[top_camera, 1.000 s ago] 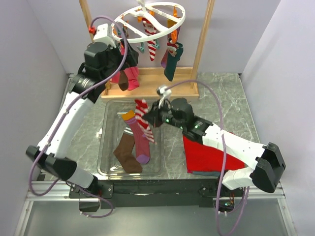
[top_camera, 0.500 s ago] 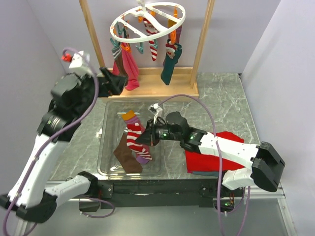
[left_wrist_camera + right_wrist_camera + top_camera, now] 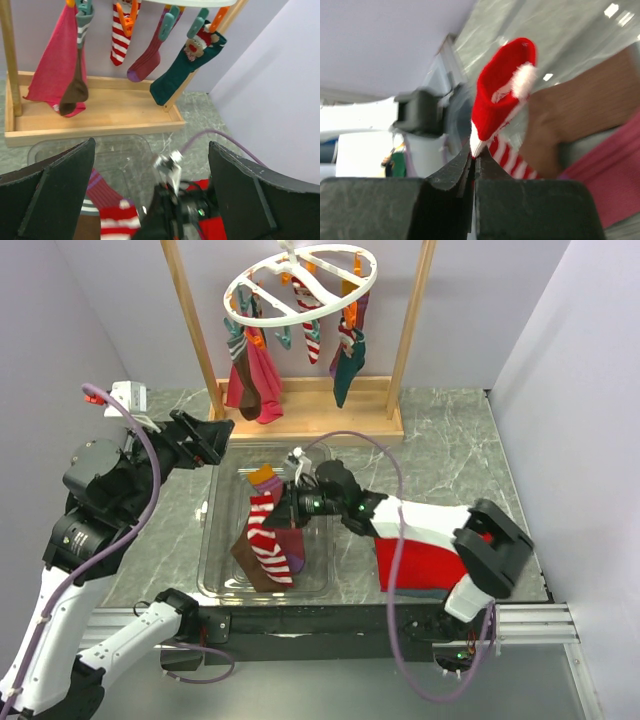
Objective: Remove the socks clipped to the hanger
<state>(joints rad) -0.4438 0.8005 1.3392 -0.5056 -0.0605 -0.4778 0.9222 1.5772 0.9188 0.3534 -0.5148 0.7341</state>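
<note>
Red-and-white striped sock (image 3: 266,540) clamped in shut right end effector (image 3: 285,508), hanging over brown sock (image 3: 243,554) and magenta sock (image 3: 296,554) in clear tray (image 3: 208,540) on near bench (image 3: 450,440). Farther left, left end effector (image 3: 206,439) spread wide, holding nothing. Farthest, more socks clipped to round hanger (image 3: 300,282), among them teal sock (image 3: 347,378).

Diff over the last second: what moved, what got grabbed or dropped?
The left pincer pulled back from the hanger toward the near left, open and empty. The right pincer, shut on the striped sock, carried it down and left into the tray, over the brown sock. Unchanged: hanging socks, red cloth.
</note>
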